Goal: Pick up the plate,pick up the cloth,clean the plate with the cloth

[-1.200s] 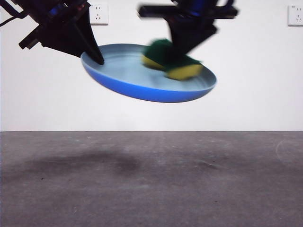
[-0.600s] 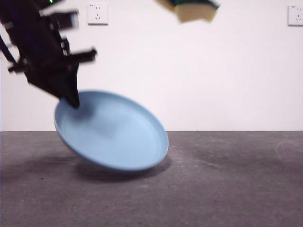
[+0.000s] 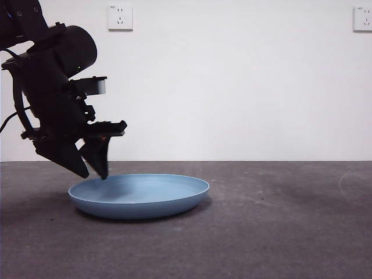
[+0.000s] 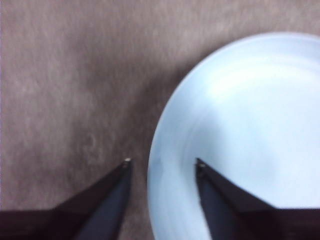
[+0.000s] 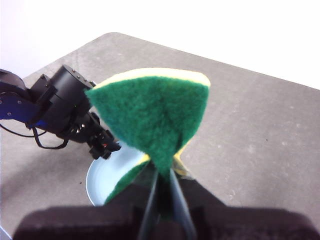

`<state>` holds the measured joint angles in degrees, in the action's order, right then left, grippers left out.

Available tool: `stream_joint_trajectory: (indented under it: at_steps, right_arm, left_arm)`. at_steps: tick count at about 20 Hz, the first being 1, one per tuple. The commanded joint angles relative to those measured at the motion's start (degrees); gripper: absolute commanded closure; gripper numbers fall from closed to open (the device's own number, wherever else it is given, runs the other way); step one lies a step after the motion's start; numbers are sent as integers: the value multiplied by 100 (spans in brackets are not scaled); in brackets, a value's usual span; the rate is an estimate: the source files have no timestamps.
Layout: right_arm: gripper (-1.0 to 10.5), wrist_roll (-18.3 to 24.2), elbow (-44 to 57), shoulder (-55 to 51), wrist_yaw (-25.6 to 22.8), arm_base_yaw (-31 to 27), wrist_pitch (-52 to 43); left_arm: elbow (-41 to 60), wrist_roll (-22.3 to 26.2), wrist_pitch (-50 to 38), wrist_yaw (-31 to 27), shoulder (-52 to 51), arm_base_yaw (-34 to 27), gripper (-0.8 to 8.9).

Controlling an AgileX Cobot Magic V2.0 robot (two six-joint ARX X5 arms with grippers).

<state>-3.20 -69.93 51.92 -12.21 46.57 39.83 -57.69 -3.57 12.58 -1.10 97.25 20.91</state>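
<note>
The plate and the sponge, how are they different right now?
The plate is light blue, round and wide; the sponge is small, green on top and yellow underneath. The plate lies flat on the table; the sponge is held up in the air. The left gripper is open with its fingers on either side of the plate's rim, while the right gripper is shut on the sponge, squeezing it.

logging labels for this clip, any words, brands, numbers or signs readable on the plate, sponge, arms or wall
None can be read.
Round light-blue plate: plain, no print.
Yellow sponge with green scouring layer, squeezed in the right gripper: no brand visible.
Left gripper and black arm: no legible marking.
White wall sockets: a tiny mark above the holes, too small to read.
</note>
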Motion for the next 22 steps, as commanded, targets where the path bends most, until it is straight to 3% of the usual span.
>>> stream_joint_trajectory:
  at_steps: [1,9,14,19,22]
  right_arm:
    - [963,-52,42,247,-31,-118,116]
    - [963,-142,42,1598,13,-664,481]
    - [963,-153,42,3195,37,-1152,138]
    - [961,-190,42,4660,986,-1672,-575]
    - [840,-291,42,5060,1091,-1869,-522]
  left_arm:
    - [22,-70,-50,9,-236,44,499]
    - [22,-116,83,127,-1790,234,499]
    - [22,-151,590,332,-3252,280,499]
    - [22,-240,1239,326,-4044,278,499]
    - [22,-240,1646,299,-4085,278,499]
